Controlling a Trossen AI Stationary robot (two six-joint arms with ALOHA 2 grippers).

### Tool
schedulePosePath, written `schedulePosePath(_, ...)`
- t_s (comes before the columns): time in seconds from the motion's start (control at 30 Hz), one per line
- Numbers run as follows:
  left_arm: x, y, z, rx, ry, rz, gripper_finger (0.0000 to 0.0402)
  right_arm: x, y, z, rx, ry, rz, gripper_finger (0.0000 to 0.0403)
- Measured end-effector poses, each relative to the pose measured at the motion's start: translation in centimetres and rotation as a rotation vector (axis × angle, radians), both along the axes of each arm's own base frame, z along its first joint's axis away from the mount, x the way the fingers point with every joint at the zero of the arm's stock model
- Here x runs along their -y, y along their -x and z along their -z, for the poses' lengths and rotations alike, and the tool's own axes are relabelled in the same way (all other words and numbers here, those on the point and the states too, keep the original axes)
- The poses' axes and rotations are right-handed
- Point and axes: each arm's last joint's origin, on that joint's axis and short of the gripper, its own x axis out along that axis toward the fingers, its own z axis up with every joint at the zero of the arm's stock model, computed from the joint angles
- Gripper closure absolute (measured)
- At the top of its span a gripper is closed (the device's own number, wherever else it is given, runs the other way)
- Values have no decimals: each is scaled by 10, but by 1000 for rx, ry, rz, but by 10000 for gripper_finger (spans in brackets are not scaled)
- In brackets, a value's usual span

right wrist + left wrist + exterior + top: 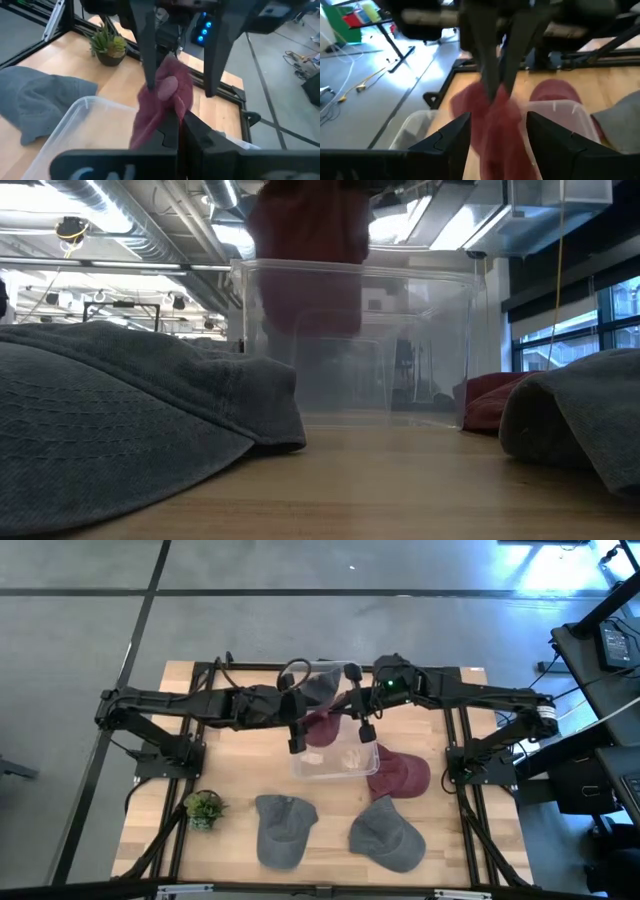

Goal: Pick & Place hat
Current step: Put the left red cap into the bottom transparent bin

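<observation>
A dark red hat point(322, 727) hangs bunched over a clear plastic bin point(340, 762) at the table's middle. In the low view the red hat point(305, 250) dips below the bin's rim point(360, 268). My right gripper point(182, 125) is shut on the hat. My left gripper point(495, 127) is open, with one finger on either side of the hanging cloth point(495, 120); I cannot tell whether they touch it. A second red hat point(400, 772) lies on the table right of the bin. My right gripper pinches a bunched fold at the top of the red hat point(496, 95) between its two shut fingers point(487, 65), coming in at a slant. The hat hangs slack below the fingers, lifted clear of the table, with its lower part point(320, 315) inside the bin's walls.
Two grey hats point(283, 827) point(388, 835) lie near the table's near edge, and a small potted plant point(204, 808) stands at the near left. Both arms crowd the space over the bin. Black frame rails run along the table's left and right sides.
</observation>
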Motion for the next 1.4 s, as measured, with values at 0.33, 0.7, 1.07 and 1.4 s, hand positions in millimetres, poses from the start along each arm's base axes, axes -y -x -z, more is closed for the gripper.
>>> schedulePosePath(0.33,0,-1,1,-3,5,21,232,2,-3,2,-7,28,69,399)
schedulePosePath(0.7,-13,0,2,8,55,-41,303,1,-3,2,-8,27,69,399)
schedulePosePath(1.07,-18,1,5,-26,115,13,314,0,-3,3,-10,24,63,399)
schedulePosePath(1.4,-19,-5,7,-9,117,7,255,0,-3,2,-6,23,60,399)
